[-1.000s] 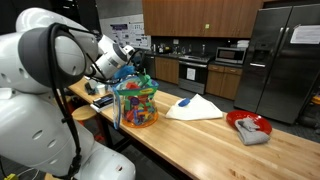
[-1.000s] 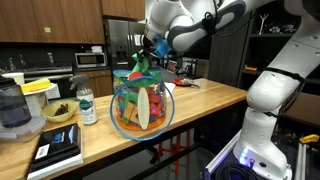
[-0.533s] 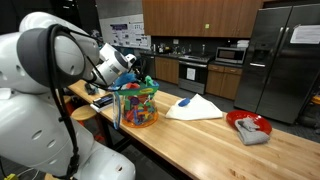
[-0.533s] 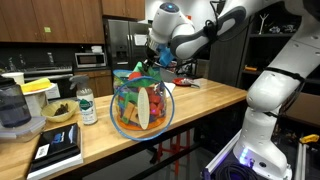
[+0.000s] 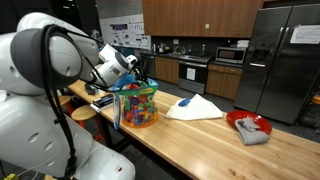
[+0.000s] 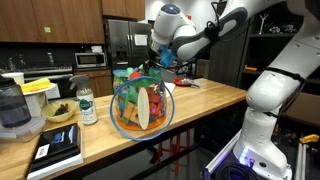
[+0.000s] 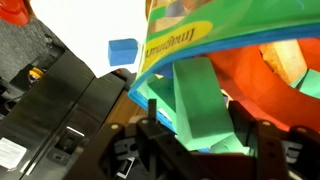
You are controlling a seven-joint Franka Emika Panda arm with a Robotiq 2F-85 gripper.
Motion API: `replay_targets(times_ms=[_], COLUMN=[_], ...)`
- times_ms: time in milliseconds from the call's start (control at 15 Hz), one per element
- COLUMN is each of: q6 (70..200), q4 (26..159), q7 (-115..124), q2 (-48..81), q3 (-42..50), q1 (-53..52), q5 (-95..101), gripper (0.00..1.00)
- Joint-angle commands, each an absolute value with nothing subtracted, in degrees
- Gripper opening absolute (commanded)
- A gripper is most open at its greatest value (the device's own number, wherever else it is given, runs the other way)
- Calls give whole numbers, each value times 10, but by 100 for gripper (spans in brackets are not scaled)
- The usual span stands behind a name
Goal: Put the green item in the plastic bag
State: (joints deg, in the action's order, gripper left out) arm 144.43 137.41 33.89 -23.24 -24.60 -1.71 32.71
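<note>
Here, green item (image 7: 205,100) between spread fingers (image 7: 267,140), apparently unclamped, over plastic bag (image 6: 140,105) mouth.

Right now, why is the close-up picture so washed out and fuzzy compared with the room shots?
Wrist view: the top is blown out white, and the rim of the plastic bag sits so near the lens that it looks soft. In an exterior view the robot's white body fills the foreground; both exterior views are evenly lit.

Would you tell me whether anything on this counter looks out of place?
Nothing looks spilled or damaged. A blue piece lies loose on the white cloth, away from the plastic bag; a grey cloth droops over the red bowl.
</note>
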Motion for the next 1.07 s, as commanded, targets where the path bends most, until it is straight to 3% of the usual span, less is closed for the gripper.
replay_targets(times_ms=[0,1000], q6=[1459,1494], q4=[1390,1405], q7=[384,654], q2=[-263,-312], q3=[-251,-252], q1=[-2,83], q5=[346,445], gripper=[100,100])
